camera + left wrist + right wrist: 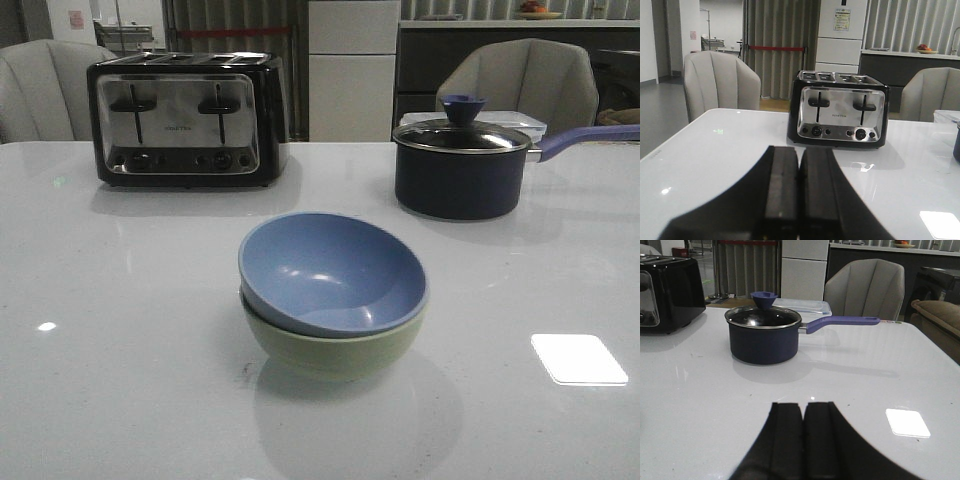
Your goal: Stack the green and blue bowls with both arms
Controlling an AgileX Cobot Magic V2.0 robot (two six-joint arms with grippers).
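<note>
In the front view the dusty blue bowl (330,270) sits nested, slightly tilted, inside the pale green bowl (335,350) at the middle of the white table. Neither gripper shows in the front view. My left gripper (799,152) is shut and empty, low over the table and facing the toaster; the bowls are out of its view. My right gripper (803,407) is shut and empty, low over the table and facing the saucepan; the bowls are out of its view too.
A black and chrome toaster (187,120) stands at the back left, also in the left wrist view (840,110). A dark lidded saucepan (460,165) with a purple handle stands at the back right, also in the right wrist view (764,335). Grey chairs stand behind the table.
</note>
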